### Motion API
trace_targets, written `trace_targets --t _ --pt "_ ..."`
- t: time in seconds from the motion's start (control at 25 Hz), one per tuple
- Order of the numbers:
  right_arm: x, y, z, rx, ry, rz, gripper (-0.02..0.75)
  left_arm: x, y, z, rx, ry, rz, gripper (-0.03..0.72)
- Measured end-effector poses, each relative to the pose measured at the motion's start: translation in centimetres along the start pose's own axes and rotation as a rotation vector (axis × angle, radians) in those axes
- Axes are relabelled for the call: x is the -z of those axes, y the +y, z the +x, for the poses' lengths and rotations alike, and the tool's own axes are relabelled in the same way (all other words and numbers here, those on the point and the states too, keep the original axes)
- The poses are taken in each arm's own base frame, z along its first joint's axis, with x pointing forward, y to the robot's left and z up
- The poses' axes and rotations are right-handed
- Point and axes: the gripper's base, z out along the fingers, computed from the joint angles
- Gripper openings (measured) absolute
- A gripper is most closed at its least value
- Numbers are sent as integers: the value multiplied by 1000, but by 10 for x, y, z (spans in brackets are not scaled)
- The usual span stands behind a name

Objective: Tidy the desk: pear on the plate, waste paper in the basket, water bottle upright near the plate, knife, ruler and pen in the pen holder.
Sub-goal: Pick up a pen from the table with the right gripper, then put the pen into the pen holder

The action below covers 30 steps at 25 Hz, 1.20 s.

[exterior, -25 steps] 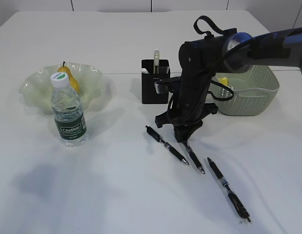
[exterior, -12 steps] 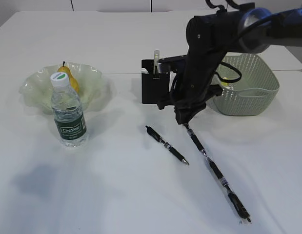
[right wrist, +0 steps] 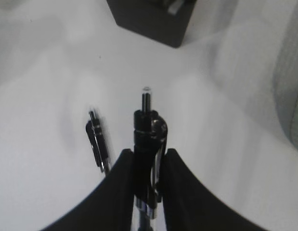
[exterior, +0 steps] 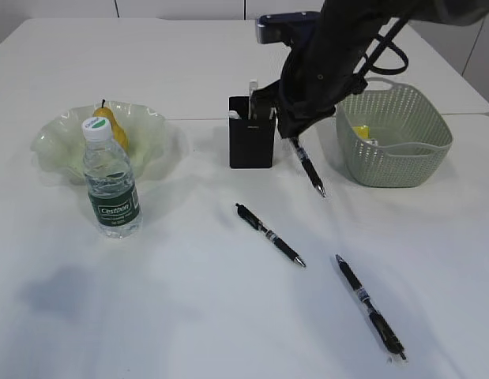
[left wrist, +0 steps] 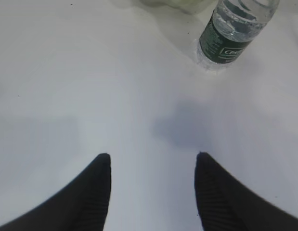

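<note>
My right gripper [right wrist: 149, 153] is shut on a black pen [right wrist: 149, 130]. In the exterior view that pen [exterior: 307, 166] hangs tip-down in the air just right of the black pen holder [exterior: 251, 140], which has a white-tipped item sticking out of it. I cannot make out the knife or the ruler. Two more pens [exterior: 269, 234] [exterior: 369, 306] lie on the desk [exterior: 189, 316]. The pear [exterior: 111, 122] sits on the plate [exterior: 50, 140], and the water bottle [exterior: 111, 185] stands upright in front of it. My left gripper [left wrist: 152, 159] is open over bare desk.
The green basket [exterior: 402, 162] stands right of the pen holder with a yellowish scrap [exterior: 361, 133] inside. The left wrist view shows the bottle [left wrist: 230, 33] at the top right. In the right wrist view the pen holder [right wrist: 151, 19] is ahead and one pen [right wrist: 98, 144] lies below.
The right gripper has lifted the middle pen off the desk and carried it up and back, to beside the pen holder. The left gripper has not changed.
</note>
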Motion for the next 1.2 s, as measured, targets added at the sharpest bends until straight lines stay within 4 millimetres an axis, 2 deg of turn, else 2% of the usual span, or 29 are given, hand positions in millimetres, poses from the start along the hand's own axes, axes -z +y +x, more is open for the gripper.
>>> trace_targets --t 0.32,0.52,0.68,0.96,1.2 --pt "25 2 -28 4 -187 -7 121 0 0 0 0 0 0 393" --pt "37 2 -37 5 -244 -9 120 0 0 0 -1 0 1 393" --pt "46 2 -36 6 -247 -9 120 0 0 0 -1 2 1 393" --pt "83 3 -29 11 -241 -9 120 0 0 0 -1 2 1 393" --pt "107 2 -9 15 -218 -7 120 0 0 0 0 2 0 393"
